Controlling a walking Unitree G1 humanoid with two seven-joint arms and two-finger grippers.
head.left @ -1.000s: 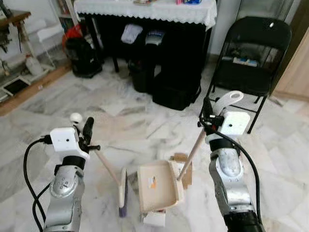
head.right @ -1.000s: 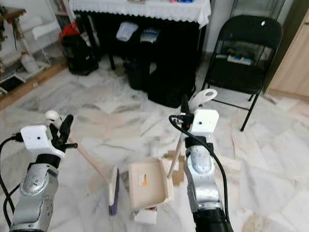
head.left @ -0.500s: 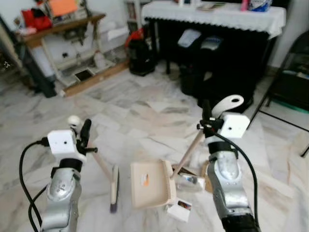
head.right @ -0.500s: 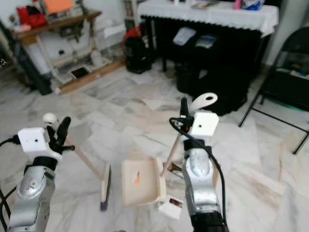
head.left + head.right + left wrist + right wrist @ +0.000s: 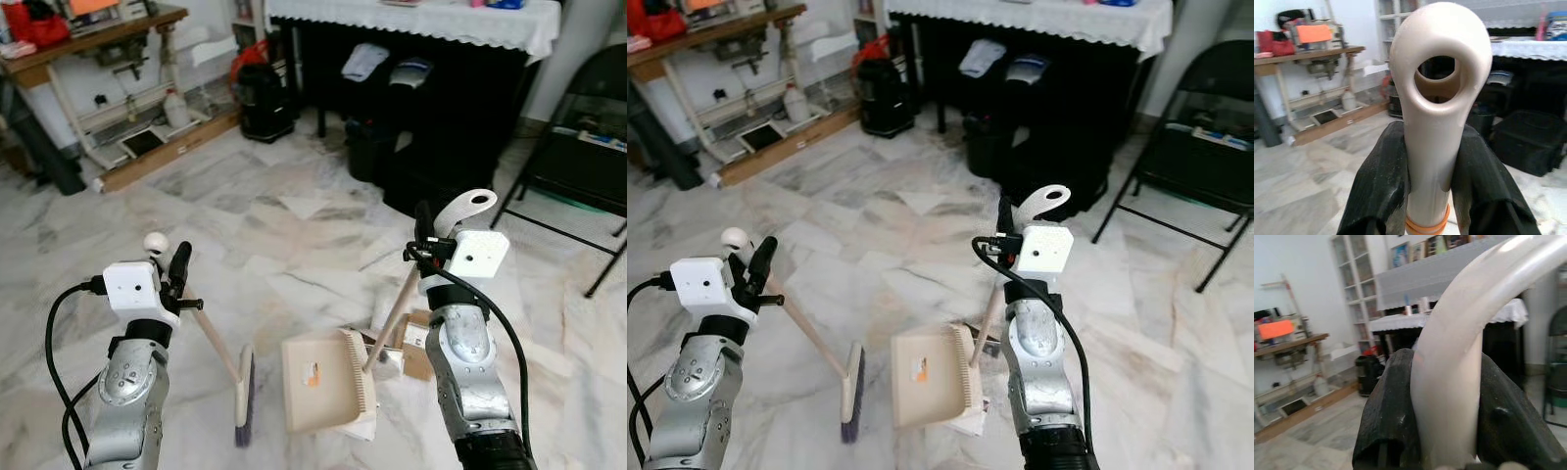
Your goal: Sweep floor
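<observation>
My left gripper (image 5: 179,269) is shut on the top of a beige broom handle (image 5: 1440,122). The stick slants down to the broom head (image 5: 243,397), whose purple bristles hang just above the marble floor. My right gripper (image 5: 423,230) is shut on the looped beige handle (image 5: 1449,382) of a long-handled dustpan (image 5: 323,382). The dustpan is held above the floor just right of the broom head, with a small gap between them. Cardboard scraps (image 5: 419,345) and a crumpled clear wrapper (image 5: 389,364) lie below the pan's right side.
A table with a white lace cloth (image 5: 411,20) stands ahead, with black bags (image 5: 441,186) under it. A black folding chair (image 5: 588,127) is at the right. A wooden workbench (image 5: 88,29) and a black bin (image 5: 260,98) stand at the back left.
The whole view has swung left and then partly back, so the camera moved. Both grippers keep the same hold, and the broom and dustpan stay side by side before me.
</observation>
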